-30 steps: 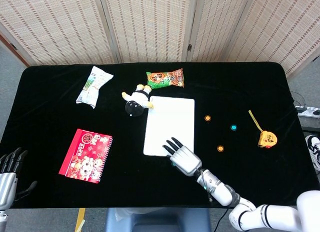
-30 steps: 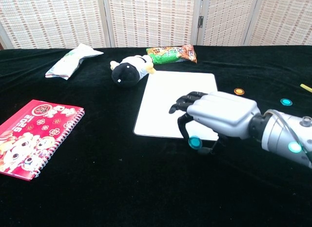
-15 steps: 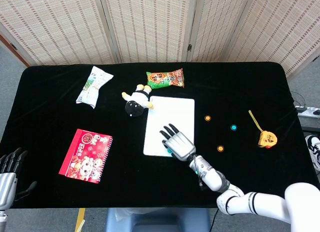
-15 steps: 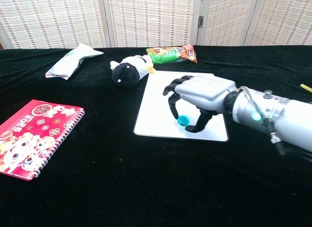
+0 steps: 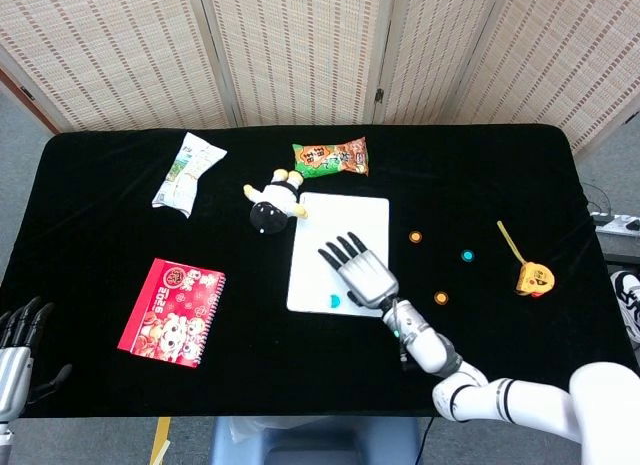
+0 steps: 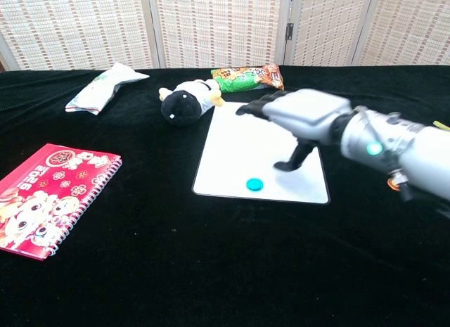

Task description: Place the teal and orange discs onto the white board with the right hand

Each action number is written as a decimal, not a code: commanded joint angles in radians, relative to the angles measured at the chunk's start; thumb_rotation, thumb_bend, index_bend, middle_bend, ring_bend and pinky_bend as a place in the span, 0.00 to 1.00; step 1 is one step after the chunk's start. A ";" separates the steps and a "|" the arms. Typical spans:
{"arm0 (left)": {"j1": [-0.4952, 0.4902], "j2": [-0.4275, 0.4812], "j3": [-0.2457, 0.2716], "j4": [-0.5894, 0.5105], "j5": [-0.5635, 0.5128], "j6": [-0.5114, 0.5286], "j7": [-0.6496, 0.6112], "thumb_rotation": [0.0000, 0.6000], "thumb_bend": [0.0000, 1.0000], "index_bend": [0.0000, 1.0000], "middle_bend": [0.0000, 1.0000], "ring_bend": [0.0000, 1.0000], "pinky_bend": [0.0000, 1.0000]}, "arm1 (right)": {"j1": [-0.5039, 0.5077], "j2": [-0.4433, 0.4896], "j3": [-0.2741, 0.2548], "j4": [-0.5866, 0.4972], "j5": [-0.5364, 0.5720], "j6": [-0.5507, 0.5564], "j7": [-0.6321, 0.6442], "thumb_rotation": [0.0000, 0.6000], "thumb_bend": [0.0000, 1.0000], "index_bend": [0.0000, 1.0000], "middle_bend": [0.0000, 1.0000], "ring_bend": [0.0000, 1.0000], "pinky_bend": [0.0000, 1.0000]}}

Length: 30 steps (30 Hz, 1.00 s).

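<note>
Risk: your right hand (image 6: 309,119) hovered fingers apart, holding nothing, above white board (image 5: 345,225); teal disc (image 6: 254,184) lay near its 6 o'clock edge. Careless sweep toward red notebook could knock it off.

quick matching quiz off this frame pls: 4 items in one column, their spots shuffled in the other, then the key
Items
1. teal disc
2. tape measure
3. red notebook
4. right robot hand

Spots
A. on the black cloth, left of the white board
B. lying on the white board near its front edge
C. open above the white board, holding nothing
D. on the cloth at the far right, yellow tape pulled out

Pairs: 1-B, 2-D, 3-A, 4-C
</note>
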 commanded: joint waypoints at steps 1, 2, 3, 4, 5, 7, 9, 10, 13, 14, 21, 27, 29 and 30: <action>-0.004 -0.002 -0.001 0.000 0.002 -0.003 0.001 1.00 0.27 0.00 0.00 0.06 0.00 | -0.060 0.090 -0.004 -0.027 0.022 0.056 0.045 1.00 0.22 0.17 0.04 0.00 0.00; -0.005 -0.003 -0.002 0.000 0.003 -0.004 0.002 1.00 0.27 0.00 0.00 0.06 0.00 | -0.072 0.109 -0.004 -0.028 0.029 0.064 0.060 1.00 0.22 0.19 0.04 0.00 0.00; -0.007 -0.005 -0.002 -0.001 0.006 -0.005 0.003 1.00 0.27 0.00 0.00 0.06 0.00 | -0.089 0.131 -0.003 -0.026 0.037 0.074 0.085 1.00 0.22 0.19 0.04 0.00 0.00; -0.008 -0.006 -0.001 -0.001 0.007 -0.006 0.003 1.00 0.27 0.00 0.00 0.06 0.00 | -0.100 0.145 -0.003 -0.020 0.045 0.078 0.103 1.00 0.22 0.20 0.04 0.00 0.00; -0.009 -0.007 -0.001 -0.001 0.008 -0.007 0.004 1.00 0.27 0.00 0.00 0.06 0.00 | -0.111 0.158 -0.003 -0.013 0.053 0.079 0.120 1.00 0.22 0.21 0.04 0.00 0.00; -0.011 -0.008 0.002 -0.002 0.009 -0.013 0.008 1.00 0.27 0.00 0.00 0.06 0.00 | -0.130 0.183 -0.007 0.010 0.073 0.072 0.154 1.00 0.22 0.22 0.04 0.00 0.00; -0.012 -0.007 0.001 -0.004 0.007 -0.015 0.011 1.00 0.27 0.00 0.00 0.06 0.00 | -0.143 0.199 -0.015 0.041 0.091 0.060 0.171 1.00 0.22 0.23 0.04 0.00 0.00; -0.012 -0.007 0.001 -0.006 0.006 -0.015 0.011 1.00 0.27 0.00 0.00 0.06 0.00 | -0.148 0.203 -0.018 0.055 0.097 0.056 0.177 1.00 0.22 0.24 0.05 0.00 0.00; -0.015 -0.007 -0.002 -0.011 0.004 -0.018 0.018 1.00 0.27 0.00 0.00 0.06 0.00 | -0.158 0.203 -0.022 0.106 0.126 0.032 0.200 1.00 0.22 0.27 0.05 0.00 0.00; -0.016 -0.007 -0.001 -0.013 0.006 -0.019 0.020 1.00 0.27 0.00 0.00 0.06 0.00 | -0.159 0.199 -0.022 0.124 0.136 0.022 0.207 1.00 0.22 0.28 0.05 0.00 0.00; -0.021 -0.008 0.001 -0.019 0.006 -0.027 0.025 1.00 0.27 0.00 0.00 0.06 0.00 | -0.150 0.152 -0.016 0.254 0.218 -0.050 0.210 1.00 0.22 0.33 0.06 0.00 0.00; -0.021 -0.011 0.003 -0.012 -0.002 -0.035 0.021 1.00 0.27 0.00 0.00 0.06 0.00 | -0.142 0.111 -0.020 0.341 0.261 -0.096 0.196 1.00 0.22 0.36 0.07 0.00 0.00; -0.022 -0.012 0.003 -0.011 -0.003 -0.037 0.021 1.00 0.27 0.00 0.00 0.06 0.00 | -0.139 0.098 -0.018 0.363 0.268 -0.106 0.198 1.00 0.22 0.37 0.08 0.00 0.00; -0.022 -0.013 0.004 -0.011 -0.003 -0.037 0.021 1.00 0.27 0.00 0.00 0.06 0.00 | -0.138 0.093 -0.018 0.372 0.269 -0.109 0.199 1.00 0.22 0.37 0.08 0.00 0.00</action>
